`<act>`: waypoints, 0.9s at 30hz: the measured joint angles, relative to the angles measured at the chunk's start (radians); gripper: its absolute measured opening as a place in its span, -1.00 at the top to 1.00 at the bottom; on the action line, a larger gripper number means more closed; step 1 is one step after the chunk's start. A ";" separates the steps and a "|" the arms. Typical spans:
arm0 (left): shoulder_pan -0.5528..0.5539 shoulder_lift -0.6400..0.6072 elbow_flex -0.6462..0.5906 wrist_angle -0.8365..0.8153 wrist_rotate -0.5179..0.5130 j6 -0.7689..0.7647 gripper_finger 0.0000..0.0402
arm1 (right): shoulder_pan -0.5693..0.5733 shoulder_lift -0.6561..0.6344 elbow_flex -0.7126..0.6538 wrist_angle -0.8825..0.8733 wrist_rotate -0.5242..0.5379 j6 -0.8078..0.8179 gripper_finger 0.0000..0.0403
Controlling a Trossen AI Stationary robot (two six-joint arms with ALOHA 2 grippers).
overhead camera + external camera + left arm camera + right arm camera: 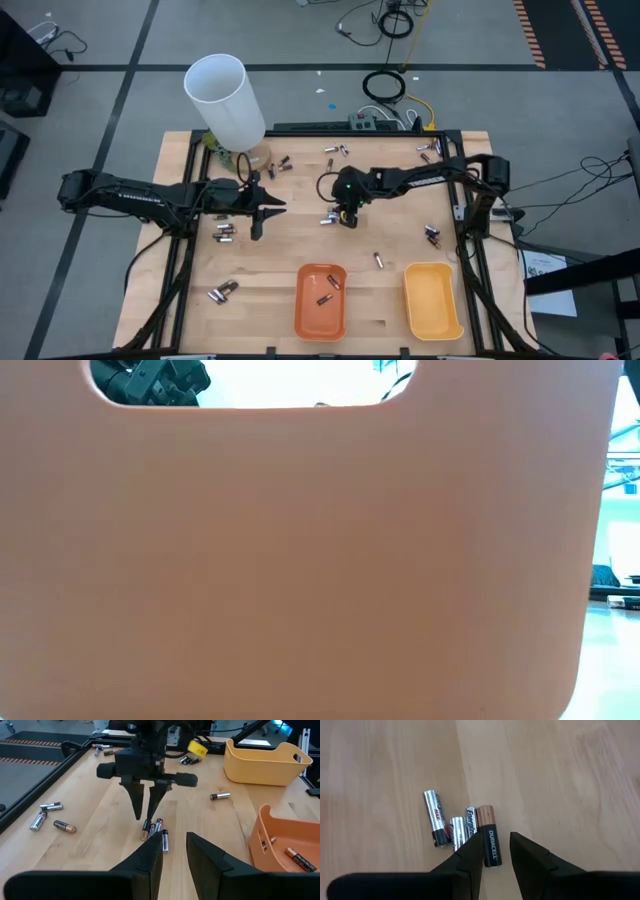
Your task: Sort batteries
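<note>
A small cluster of batteries (465,832) lies flat on the wooden table near its middle (329,218): three silvery cells and one dark cell with a coppery end (488,840). My right gripper (495,854) hangs over the cluster, pointing down. It is partly open, with one finger on each side of the dark cell's near end. In the left wrist view it shows just above the cluster (148,816). My left gripper (175,847) is partly open and raised, left of the cluster (276,208), pointing toward it.
The orange tray (305,320) at the near edge holds two cells (329,290); the yellow tray (432,300) sits to its right. A tall white tube (225,98) stands far left. Loose batteries lie scattered (224,232) (379,260) (432,236). The orange tray's wall (320,560) fills the low view.
</note>
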 joint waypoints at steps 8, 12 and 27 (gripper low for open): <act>0.000 0.000 0.000 -0.007 0.000 0.005 0.52 | 0.012 0.010 0.000 0.003 0.006 -0.006 0.56; 0.000 0.000 0.000 -0.007 0.000 0.004 0.52 | 0.011 0.010 0.000 0.003 0.010 -0.007 0.56; 0.000 0.000 0.000 -0.007 0.000 0.002 0.52 | 0.014 0.010 0.000 -0.006 0.009 -0.007 0.56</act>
